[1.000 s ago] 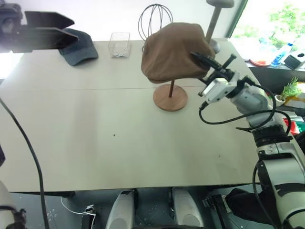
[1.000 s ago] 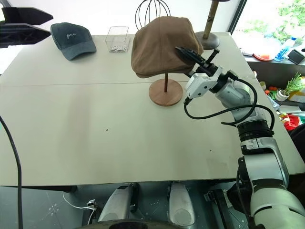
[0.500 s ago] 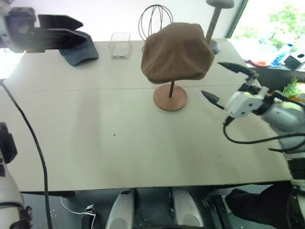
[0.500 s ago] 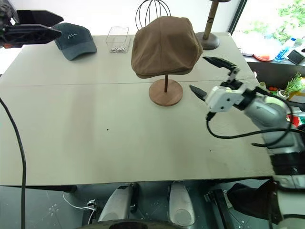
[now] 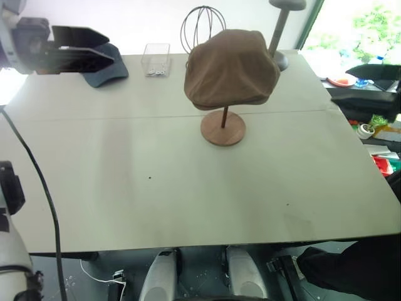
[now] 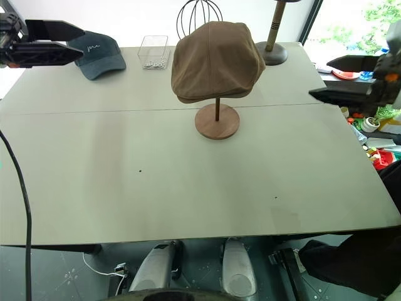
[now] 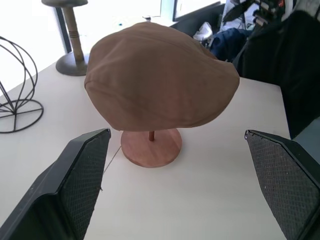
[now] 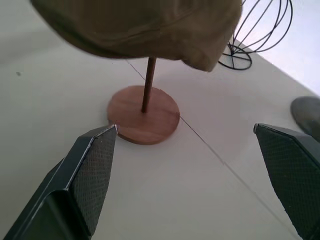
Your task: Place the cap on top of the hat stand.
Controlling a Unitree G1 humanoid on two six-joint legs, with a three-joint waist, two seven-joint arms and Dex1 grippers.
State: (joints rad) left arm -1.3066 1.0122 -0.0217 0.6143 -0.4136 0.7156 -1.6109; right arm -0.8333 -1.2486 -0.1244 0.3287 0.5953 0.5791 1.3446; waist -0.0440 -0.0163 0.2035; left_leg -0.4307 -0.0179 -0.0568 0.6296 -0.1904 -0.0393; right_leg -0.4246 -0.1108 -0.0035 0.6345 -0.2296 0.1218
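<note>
The cap (image 6: pixel 216 59) sits draped over the top of the hat stand (image 6: pixel 217 121), hiding the disc and drooping past it all round because it is wider; the job looks done. The stand is on the bench (image 6: pixel 188 182), in front of a wire stand (image 6: pixel 199 14). The right tool (image 6: pixel 341 78) hangs open and empty at the bench's right edge, the left tool (image 6: pixel 53 42) open above the far left corner, both clear of the cap.
</note>
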